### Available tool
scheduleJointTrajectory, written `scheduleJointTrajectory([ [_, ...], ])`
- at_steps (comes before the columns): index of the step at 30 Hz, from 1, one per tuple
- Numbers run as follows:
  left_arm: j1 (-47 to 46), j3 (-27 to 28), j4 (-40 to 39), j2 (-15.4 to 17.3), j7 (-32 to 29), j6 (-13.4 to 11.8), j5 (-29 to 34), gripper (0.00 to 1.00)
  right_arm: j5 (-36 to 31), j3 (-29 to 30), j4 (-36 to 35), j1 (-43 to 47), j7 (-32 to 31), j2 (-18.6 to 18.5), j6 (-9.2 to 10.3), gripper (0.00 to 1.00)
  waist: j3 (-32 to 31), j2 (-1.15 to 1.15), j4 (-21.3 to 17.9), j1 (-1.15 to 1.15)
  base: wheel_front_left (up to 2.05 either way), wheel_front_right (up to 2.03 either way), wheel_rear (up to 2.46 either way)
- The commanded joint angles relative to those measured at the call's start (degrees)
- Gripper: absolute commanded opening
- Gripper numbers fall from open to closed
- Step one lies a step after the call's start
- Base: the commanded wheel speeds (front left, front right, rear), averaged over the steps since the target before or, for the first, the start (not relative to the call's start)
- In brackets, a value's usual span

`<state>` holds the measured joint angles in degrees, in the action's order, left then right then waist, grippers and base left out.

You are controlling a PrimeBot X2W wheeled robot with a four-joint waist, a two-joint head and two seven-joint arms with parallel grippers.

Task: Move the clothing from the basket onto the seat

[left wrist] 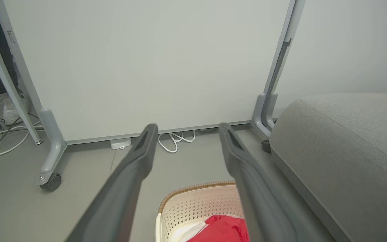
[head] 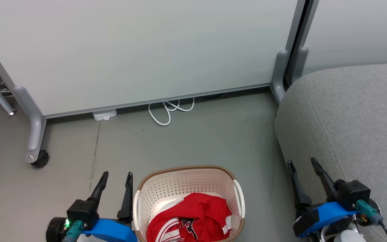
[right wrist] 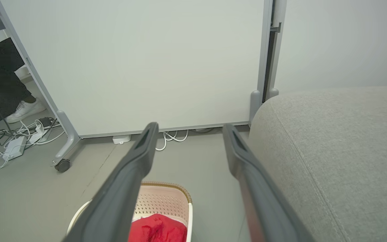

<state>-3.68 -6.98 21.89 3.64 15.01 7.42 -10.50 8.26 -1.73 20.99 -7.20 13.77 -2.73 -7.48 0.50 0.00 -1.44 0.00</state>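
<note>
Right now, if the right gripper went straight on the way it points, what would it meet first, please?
Probably the white partition panel: the open right gripper aims at it above the floor, with the seat off to its right. Depth is unclear, so the floor might come first.

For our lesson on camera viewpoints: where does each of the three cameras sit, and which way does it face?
Head view: on the head, looking forward and down at the basket of clothing and the seat; left jaws lower left, right jaws lower right, both open.
Left wrist view: on the left wrist, facing the white panel along its own open jaws.
Right wrist view: on the right wrist, facing the same panel; own open jaws, a person's shoe at left.
Shared: both wrist views show basket, clothing and seat.
</note>
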Motion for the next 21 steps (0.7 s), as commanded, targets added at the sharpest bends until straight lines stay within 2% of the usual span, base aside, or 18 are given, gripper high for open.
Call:
scheduleJointTrajectory([
  [1, -1.43, -0.45, 0.41, 0.73, 0.25, 0.11, 0.09, 1.00, 0.37, -0.44, -0.57, -1.53, 0.30, -0.28, -0.03, 1.00, 1.66, 0.00, -0.96, 0.00, 0.00, 0.00, 0.00],
  [13, -8.84, -2.88, 5.25, 4.53, 0.21, 0.10, 0.00, 1.00, 1.59, -3.24, -3.35, -8.09, 0.93, -0.22, -0.02, 1.00, 17.35, 0.00, -9.25, 0.00, 0.00, 0.00, 0.00],
  [21, -17.82, -8.36, 14.34, 7.96, 0.21, 0.10, -1.34, 1.00, 3.02, -5.71, -5.62, -14.16, 1.28, -0.19, -0.02, 1.00, 28.81, 0.00, -14.08, 0.00, 0.00, 0.00, 0.00],
])
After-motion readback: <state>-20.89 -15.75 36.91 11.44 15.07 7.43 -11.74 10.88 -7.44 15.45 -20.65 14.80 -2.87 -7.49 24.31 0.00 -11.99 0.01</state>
